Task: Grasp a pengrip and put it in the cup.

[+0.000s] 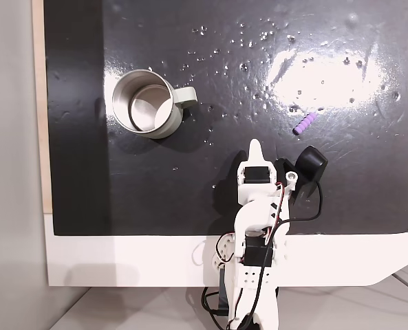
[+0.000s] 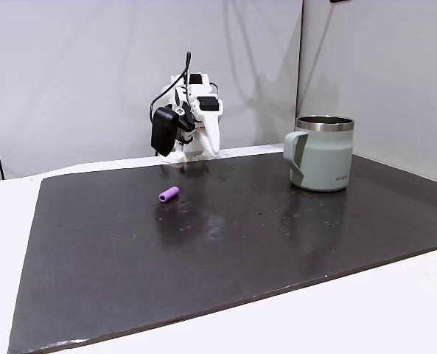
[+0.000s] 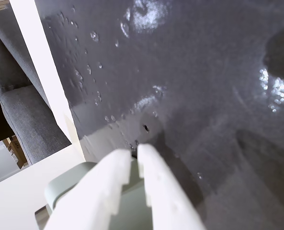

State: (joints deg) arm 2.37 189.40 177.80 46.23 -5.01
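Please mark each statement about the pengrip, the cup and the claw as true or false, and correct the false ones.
1. The pengrip lies inside the cup. False: it lies on the dark mat, far from the cup.
2. The cup stands upright with its opening up. True.
3. The claw holds the pengrip. False: in the wrist view its fingers are almost together with nothing between them.
4. In the fixed view from above, the cup is left of the arm and the pengrip is to the right. True.
5. The cup has two handles. False: one side handle is seen.
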